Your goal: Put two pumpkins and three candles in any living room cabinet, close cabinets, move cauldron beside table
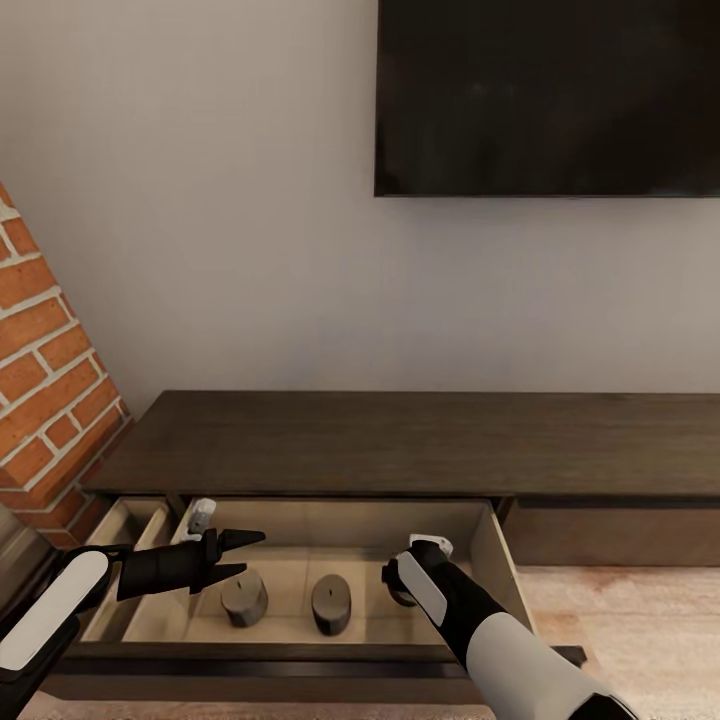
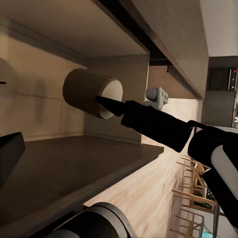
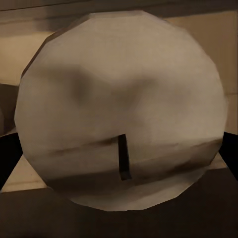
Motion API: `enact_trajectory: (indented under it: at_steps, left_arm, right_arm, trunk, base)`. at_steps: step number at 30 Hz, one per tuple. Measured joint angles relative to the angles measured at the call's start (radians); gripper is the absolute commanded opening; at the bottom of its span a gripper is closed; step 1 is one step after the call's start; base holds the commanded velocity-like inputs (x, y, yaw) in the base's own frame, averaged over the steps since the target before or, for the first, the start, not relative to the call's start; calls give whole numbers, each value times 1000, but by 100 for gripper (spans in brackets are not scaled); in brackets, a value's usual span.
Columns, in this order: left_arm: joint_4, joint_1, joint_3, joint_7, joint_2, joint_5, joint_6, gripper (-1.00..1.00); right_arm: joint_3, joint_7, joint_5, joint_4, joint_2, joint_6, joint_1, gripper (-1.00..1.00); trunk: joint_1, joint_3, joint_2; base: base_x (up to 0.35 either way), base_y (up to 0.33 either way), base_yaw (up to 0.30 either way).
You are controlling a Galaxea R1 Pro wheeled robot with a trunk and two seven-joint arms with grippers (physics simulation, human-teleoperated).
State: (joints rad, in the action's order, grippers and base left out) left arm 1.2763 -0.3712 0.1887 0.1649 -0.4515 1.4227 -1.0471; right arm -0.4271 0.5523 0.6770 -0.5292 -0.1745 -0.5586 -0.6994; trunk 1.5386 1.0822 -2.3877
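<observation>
- Below the dark wall screen [image 1: 548, 95], the long low brown cabinet [image 1: 420, 440] runs along the pale wall, with one drawer [image 1: 505, 575] pulled out toward the near side, showing a pale beige interior
- Two candles stand upright on the drawer floor, well apart from the walls: one [image 1: 244, 598] to the left of the middle, the other [image 1: 330, 604] just to its right, close together but not touching
- The left gripper [image 1: 240, 557] hovers over the left part of the open drawer, just above and beside the left candle; its two dark pointed fingers are spread and hold nothing
- The small grey-white piece seen at the far left corner of the drawer, by an inner divider, is the camera mount on the left gripper's wrist
- The right gripper [image 1: 400, 590] reaches down into the right part of the drawer, its white and black arm [image 1: 520, 650] coming from the near right
- From the right wrist camera, a third candle [image 3: 121, 111] sits end-on between the dark fingers [image 3: 7, 156], its short dark wick [image 3: 123, 156] facing the lens; the fingers seem to flank it on both sides, but I cannot tell whether they are pinching it
- From the left wrist camera, a candle [image 2: 91, 92] appears inside the drawer beyond a dark fingertip [image 2: 111, 105]
- A brick column [image 1: 45, 370] stands at the far left, and wood floor [image 1: 625, 620] shows at the right
</observation>
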Motion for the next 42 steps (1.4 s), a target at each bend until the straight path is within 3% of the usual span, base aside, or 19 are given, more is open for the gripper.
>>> enact_trajectory:
  at_steps: [9,10,18,42]
  left_arm:
    - [0,0,0,0,1,1,0,100]
    - [0,0,0,0,1,1,0,100]
    - [0,0,0,0,0,1,0,100]
    - [-3,0,-1,-2,0,2,0,100]
  right_arm:
    - [1,0,1,0,0,5,0,-100]
    - [1,0,1,0,0,5,0,100]
    - [1,0,1,1,0,1,0,100]
    - [0,1,1,0,0,6,3,100]
  trunk:
    - [4,3,-7]
    - [4,3,-7]
    - [4,3,-7]
    - [-88,-72,160]
  base:
    - [0,0,0]
    - [0,0,0]
    - [0,0,0]
    - [-61,0,0]
